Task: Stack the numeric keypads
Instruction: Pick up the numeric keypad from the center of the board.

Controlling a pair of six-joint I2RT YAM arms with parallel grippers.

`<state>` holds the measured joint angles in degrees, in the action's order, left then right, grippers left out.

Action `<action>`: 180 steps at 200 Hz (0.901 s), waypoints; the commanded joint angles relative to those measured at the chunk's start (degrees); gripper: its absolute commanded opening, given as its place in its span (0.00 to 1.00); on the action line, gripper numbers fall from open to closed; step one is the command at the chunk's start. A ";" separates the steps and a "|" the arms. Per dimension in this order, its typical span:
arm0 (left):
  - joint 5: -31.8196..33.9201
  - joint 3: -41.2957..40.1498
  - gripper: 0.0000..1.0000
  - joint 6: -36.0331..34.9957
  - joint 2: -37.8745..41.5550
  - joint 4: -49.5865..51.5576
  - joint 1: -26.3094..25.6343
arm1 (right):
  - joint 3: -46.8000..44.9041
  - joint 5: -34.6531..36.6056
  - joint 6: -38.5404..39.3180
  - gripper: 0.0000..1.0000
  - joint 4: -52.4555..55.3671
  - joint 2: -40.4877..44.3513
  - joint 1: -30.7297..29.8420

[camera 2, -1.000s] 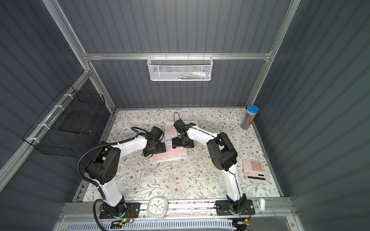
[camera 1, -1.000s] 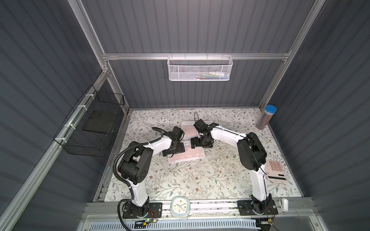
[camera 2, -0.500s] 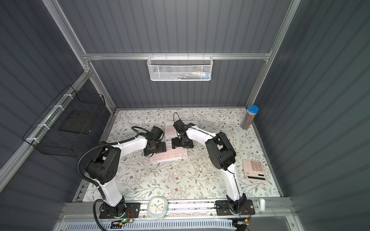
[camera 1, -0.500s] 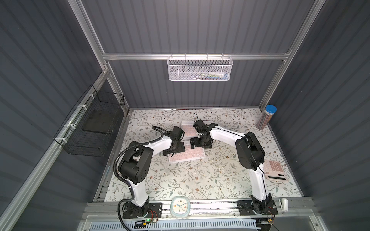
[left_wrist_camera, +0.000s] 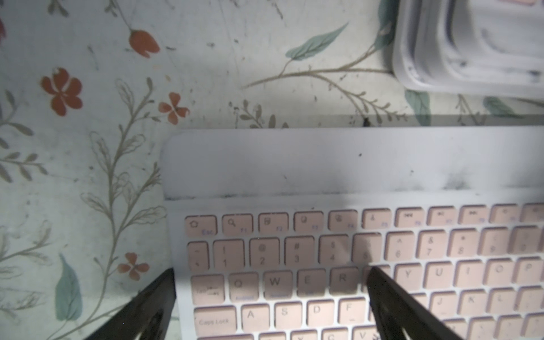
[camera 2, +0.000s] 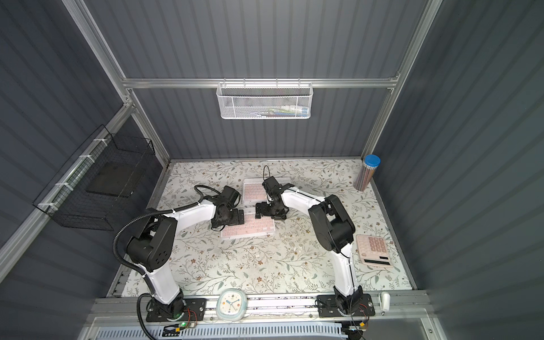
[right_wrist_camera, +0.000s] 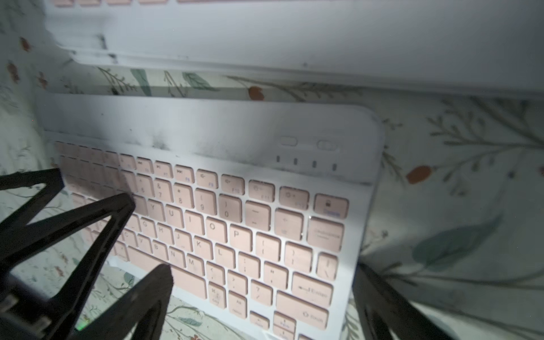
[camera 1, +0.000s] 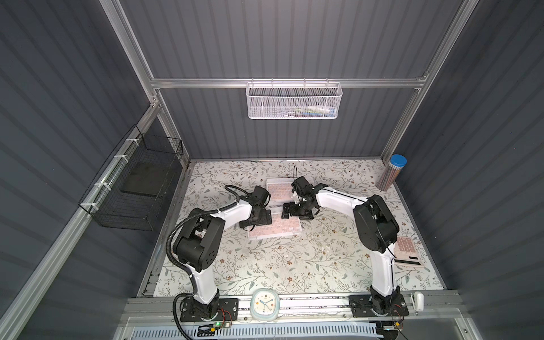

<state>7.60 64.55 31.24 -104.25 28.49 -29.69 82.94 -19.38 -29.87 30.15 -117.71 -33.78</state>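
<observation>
1. Almost nothing has shifted since the earlier frames. Both arms stay over the loose, thin, white-framed keypad with pink keys (camera 1: 275,229), which lies flat just in front of the stack of similar white-framed keypads (camera 1: 279,191).
2. In both top views, the left gripper (camera 1: 258,218) and right gripper (camera 2: 262,210) sit at opposite ends of the loose keypad, close together.
3. In the left wrist view, the jaws are spread and empty, one finger off the short edge and one over the keys.
4. In the right wrist view, the jaws are likewise spread astride the other end, pinching nothing.
5. As I judge it, the flat frame offers little edge, so the fingers may skid across the keys or lift unevenly, and the keypad could slide into the stack.
</observation>
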 commanded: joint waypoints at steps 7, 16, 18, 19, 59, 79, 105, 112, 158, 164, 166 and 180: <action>-9.21 -2.64 1.00 -3.48 0.39 -2.92 -0.54 | -7.65 -20.01 -3.52 0.93 -14.15 2.16 1.88; -10.32 -3.38 1.00 -3.80 0.95 -3.77 -0.53 | -9.35 -23.36 -4.69 0.93 -17.29 3.23 2.59; -10.43 -3.54 1.00 -3.90 1.03 -3.85 -0.50 | -9.72 -23.87 -4.96 0.92 -17.95 3.48 2.80; -10.55 -3.63 1.00 -3.95 1.09 -3.96 -0.52 | -9.94 -24.13 -5.08 0.92 -18.25 3.60 2.87; -14.88 -6.27 1.00 -4.44 2.90 -6.86 -0.28 | -14.70 -31.78 -10.73 0.91 -28.36 6.33 4.73; -16.50 -7.54 1.00 -4.44 3.63 -7.91 0.33 | -16.41 -34.31 -14.03 0.90 -33.14 6.66 5.21; -18.34 -8.97 0.99 -4.98 4.92 -8.69 1.56 | -17.56 -35.41 -15.79 0.90 -35.71 6.80 5.47; -18.55 -9.40 0.99 -5.33 5.23 -8.80 1.80 | -17.79 -35.84 -16.57 0.89 -36.59 6.83 5.49; -19.28 -9.71 0.99 -7.44 6.03 -7.47 2.79 | -19.08 -36.57 -18.91 0.87 -39.48 7.19 5.55; -19.04 -9.67 0.99 -7.58 5.90 -7.25 2.93 | -19.19 -36.38 -18.75 0.87 -39.11 7.28 5.55; -18.96 -9.68 0.99 -7.60 5.90 -7.14 2.96 | -19.14 -36.27 -18.67 0.87 -38.94 7.35 5.56; -18.58 -9.75 0.99 -7.94 5.88 -6.70 3.47 | -19.13 -35.46 -17.74 0.86 -37.03 7.71 5.73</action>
<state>-5.89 56.49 24.97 -97.71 20.08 -26.11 64.14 -52.69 -47.44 -5.54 -112.01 -27.92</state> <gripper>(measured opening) 0.995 0.863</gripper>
